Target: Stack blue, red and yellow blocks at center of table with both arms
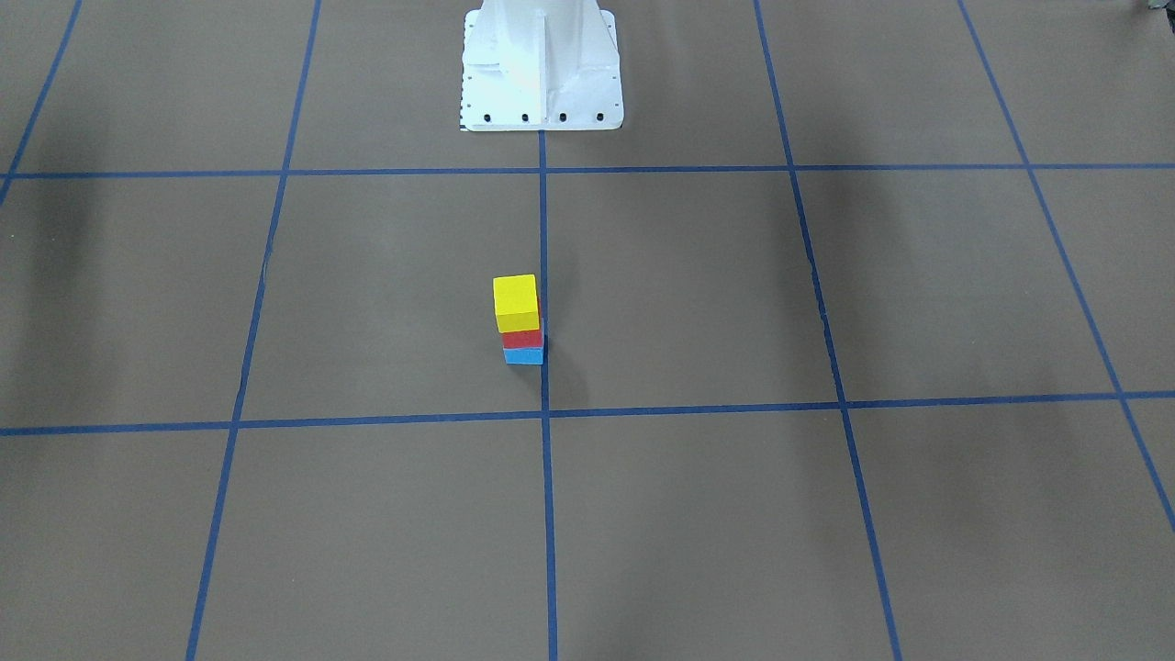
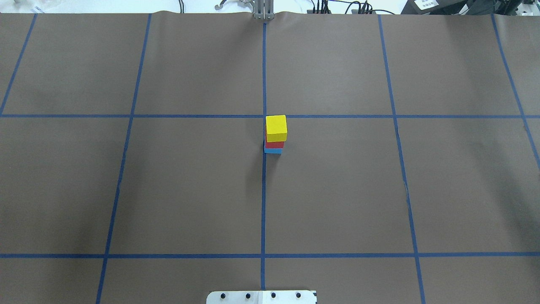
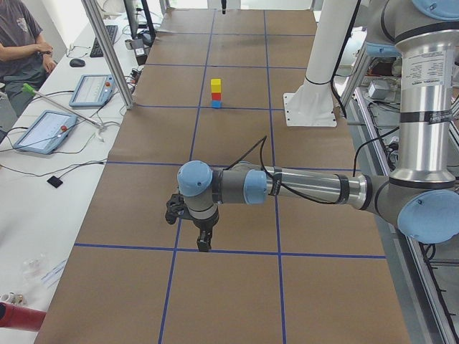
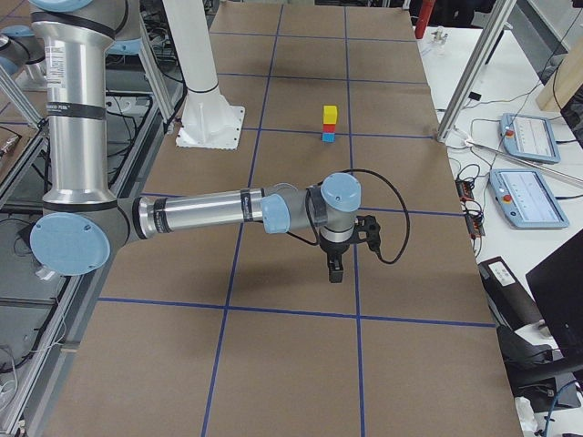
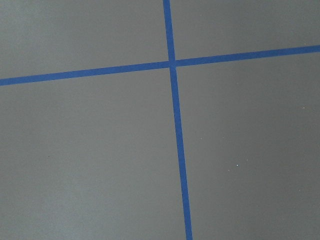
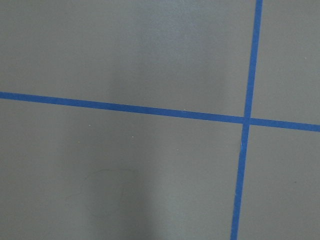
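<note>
1. Yellow block (image 2: pixel 276 128) sits on the red block (image 2: pixel 274 144), and red sits on the blue block (image 2: pixel 273 150). It is one upright stack with its long axis vertical and blue flat on the bench (image 2: pixel 168 190).
2. Stack stands mid-bench, just beside the centre tape line (image 2: pixel 263 202) on the robot's right of it. It is just on the robot's side of a tape crossing (image 2: pixel 264 116).
3. Left pincer (image 3: pixel 204 244) hangs over the bench toward the left end, pointing down, with no block in it. It shows only in a side view, so I cannot tell if it is open or closed.
4. Right pincer (image 4: pixel 335 271) is the same toward the right end: no block, open or closed cannot be told.
5. Key relation: the stack is well apart from both pincers, inward along the bench from each, and neither arm is clearly nearer. Wrist views show only bench and blue tape (image 5: pixel 172 125).
6. Judgement: the stacking looks done and no grasp is called for. Any reach toward centre risks toppling the tower.
</note>
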`<state>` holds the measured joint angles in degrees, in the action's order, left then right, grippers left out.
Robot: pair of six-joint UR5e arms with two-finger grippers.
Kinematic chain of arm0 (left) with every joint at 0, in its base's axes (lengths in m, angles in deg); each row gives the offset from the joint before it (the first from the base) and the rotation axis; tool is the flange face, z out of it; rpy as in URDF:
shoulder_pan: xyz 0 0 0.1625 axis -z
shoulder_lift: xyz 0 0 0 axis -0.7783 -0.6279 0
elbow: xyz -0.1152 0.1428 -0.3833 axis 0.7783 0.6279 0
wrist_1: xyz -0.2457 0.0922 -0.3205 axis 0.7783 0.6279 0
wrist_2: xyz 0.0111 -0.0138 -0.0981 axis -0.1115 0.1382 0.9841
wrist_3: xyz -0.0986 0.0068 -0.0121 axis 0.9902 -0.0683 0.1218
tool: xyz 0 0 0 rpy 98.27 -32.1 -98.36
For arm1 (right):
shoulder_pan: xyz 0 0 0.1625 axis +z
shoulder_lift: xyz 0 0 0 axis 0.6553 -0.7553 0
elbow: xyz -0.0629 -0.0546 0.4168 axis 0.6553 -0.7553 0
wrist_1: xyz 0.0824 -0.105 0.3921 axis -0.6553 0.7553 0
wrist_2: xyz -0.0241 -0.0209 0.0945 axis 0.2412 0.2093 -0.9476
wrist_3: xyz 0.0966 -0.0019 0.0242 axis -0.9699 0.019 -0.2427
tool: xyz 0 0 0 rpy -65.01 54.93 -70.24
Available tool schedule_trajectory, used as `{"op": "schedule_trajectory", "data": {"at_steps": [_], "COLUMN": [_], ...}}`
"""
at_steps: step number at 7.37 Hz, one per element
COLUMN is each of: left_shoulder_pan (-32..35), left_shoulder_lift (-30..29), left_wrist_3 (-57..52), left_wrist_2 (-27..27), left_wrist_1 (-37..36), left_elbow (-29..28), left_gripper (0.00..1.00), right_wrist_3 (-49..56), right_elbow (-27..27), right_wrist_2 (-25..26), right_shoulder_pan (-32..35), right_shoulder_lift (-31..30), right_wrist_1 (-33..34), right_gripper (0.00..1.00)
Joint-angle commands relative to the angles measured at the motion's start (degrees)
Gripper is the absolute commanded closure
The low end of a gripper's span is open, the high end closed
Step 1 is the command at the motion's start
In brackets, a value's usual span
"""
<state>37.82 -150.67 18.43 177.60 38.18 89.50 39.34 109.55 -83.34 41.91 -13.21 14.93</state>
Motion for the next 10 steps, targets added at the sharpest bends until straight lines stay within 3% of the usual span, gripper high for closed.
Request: {"op": "schedule_trajectory", "data": {"at_steps": [1,10], "left_shoulder_pan": [0.02,-0.07], "left_shoulder_lift": [-0.15,-0.24], "left_wrist_3": [0.40,0.40], "left_wrist_2": [0.00,0.09], "left_wrist_1": [-0.13,0.04], "left_elbow": [-0.15,0.37], "left_gripper": [0.00,0.00], "right_wrist_3": [4.33,6.72], "right_elbow": [-1.55,-0.32], "right_wrist_2": [-0.62,-0.71], "right_shoulder_pan": [3.70,4.07], "right_shoulder_lift": [0.07,-0.11], "right_wrist_1": [2.28,4.85], "right_gripper": [0.00,0.00]}}
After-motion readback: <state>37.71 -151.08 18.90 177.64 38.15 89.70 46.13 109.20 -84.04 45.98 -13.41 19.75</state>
